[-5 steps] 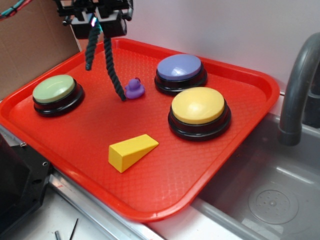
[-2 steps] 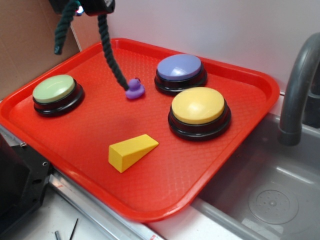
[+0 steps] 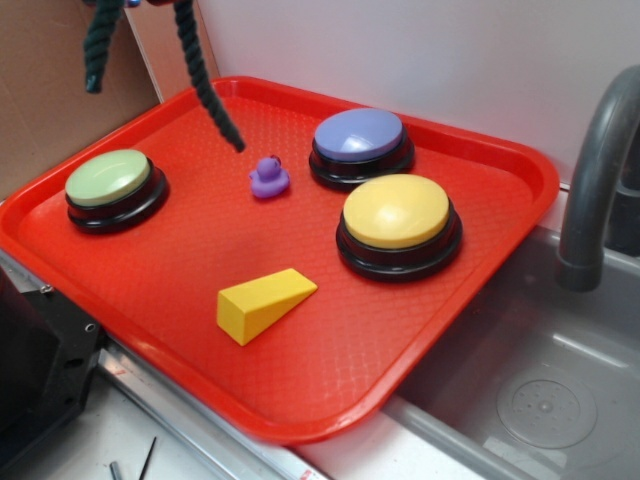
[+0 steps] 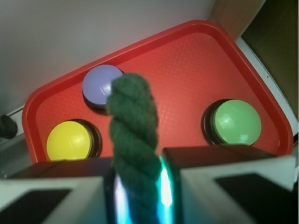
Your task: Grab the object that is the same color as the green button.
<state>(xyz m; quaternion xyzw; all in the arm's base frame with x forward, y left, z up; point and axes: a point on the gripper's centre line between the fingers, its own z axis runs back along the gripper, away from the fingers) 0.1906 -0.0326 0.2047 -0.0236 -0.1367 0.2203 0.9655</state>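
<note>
The green snake toy (image 3: pixel 205 85) hangs in two strands above the red tray's (image 3: pixel 470 250) back left corner, its lower tip in the air near the purple duck (image 3: pixel 268 177). Only in the wrist view do we see the gripper (image 4: pixel 135 186), its fingers pressed narrowly against the toy's body. The green button (image 3: pixel 108 178) sits at the tray's left; a sink (image 3: pixel 540 400) lies beside the tray.

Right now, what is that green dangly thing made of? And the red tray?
The green dangly thing looks like twisted rope, probably soft fibre: thick strands spiral around it and the surface looks fuzzy and matte. The red tray looks like hard plastic, with a slight sheen and a fine bumpy grid texture.
</note>
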